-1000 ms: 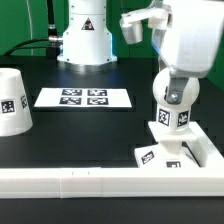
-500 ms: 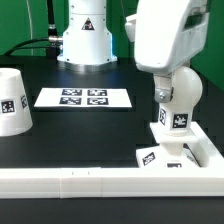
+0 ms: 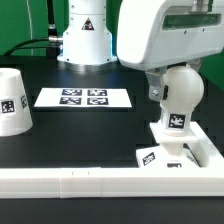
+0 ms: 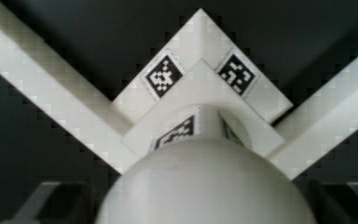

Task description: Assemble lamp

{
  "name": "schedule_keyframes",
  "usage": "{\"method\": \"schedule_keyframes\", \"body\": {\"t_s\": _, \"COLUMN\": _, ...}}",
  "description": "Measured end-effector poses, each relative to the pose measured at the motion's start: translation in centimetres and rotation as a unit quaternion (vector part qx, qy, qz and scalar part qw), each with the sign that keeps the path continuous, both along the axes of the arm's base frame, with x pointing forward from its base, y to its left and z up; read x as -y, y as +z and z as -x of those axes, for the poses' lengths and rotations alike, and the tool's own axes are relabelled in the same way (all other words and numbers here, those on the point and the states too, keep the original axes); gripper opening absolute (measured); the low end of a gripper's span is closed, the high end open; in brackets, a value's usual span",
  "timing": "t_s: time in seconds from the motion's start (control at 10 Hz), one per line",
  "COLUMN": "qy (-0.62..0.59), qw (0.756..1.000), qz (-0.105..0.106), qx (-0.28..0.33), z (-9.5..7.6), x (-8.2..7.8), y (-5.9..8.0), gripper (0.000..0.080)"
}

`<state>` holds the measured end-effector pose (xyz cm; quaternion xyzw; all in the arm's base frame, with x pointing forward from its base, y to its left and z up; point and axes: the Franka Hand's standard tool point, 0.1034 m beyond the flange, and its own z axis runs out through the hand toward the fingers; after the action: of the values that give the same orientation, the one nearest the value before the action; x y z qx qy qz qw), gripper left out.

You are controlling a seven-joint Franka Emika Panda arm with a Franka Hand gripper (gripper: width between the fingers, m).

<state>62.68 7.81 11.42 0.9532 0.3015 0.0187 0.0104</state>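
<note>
We see the base (image 3: 166, 150) sitting on the dark counter (image 3: 90, 135), tucked into the corner of the long white rail (image 3: 100, 181). The bulb (image 3: 180, 102) stands upright on top of the base, its round head uppermost and a square tag facing the exterior view. The arm (image 3: 165, 35) looms directly above the base and bulb. In that view one grey finger shows below its white casing, at the left side of the bulb's head. In the wrist view we look straight down on the bulb's rounded head (image 4: 197, 185), with the base (image 4: 202, 70) beneath it showing two diamond-turned tags, and the rail (image 4: 51, 95) running away from the base in two white arms. The fingers (image 4: 43, 200) show as blurred dark shapes, one on each side of the bulb's head. They press on the bulb from both sides, so we read them as gripping it. The shade (image 3: 12, 100) stands on its wide end far from the base, at the exterior view's left edge. The marker board (image 3: 85, 97) lies flat between the shade and the base, farther back on the counter.
</note>
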Motion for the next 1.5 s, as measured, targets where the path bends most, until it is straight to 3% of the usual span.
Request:
{"method": "schedule_keyframes", "body": {"t_s": 0.4, "qy": -0.159, "qw": 0.987, "qz": -0.023, "qx": 0.000, "z": -0.1, "x": -0.3, "y": 0.1, "gripper": 0.0576}}
{"method": "schedule_keyframes", "body": {"t_s": 0.6, "qy": -0.286, "qw": 0.957, "qz": -0.044, "qx": 0.013, "z": -0.6, "x": -0.6, "y": 0.3, "gripper": 0.0576}}
{"method": "schedule_keyframes", "body": {"t_s": 1.2, "qy": -0.437, "qw": 0.898, "qz": -0.054, "qx": 0.010, "z": -0.7, "x": -0.6, "y": 0.3, "gripper": 0.0576}}
{"method": "schedule_keyframes", "body": {"t_s": 1.4, "qy": -0.514, "qw": 0.856, "qz": -0.057, "qx": 0.005, "z": -0.4, "x": -0.9, "y": 0.2, "gripper": 0.0576}}
{"method": "schedule_keyframes", "body": {"t_s": 1.5, "qy": -0.564, "qw": 0.823, "qz": -0.060, "qx": 0.001, "z": -0.2, "x": -1.2, "y": 0.1, "gripper": 0.0576}}
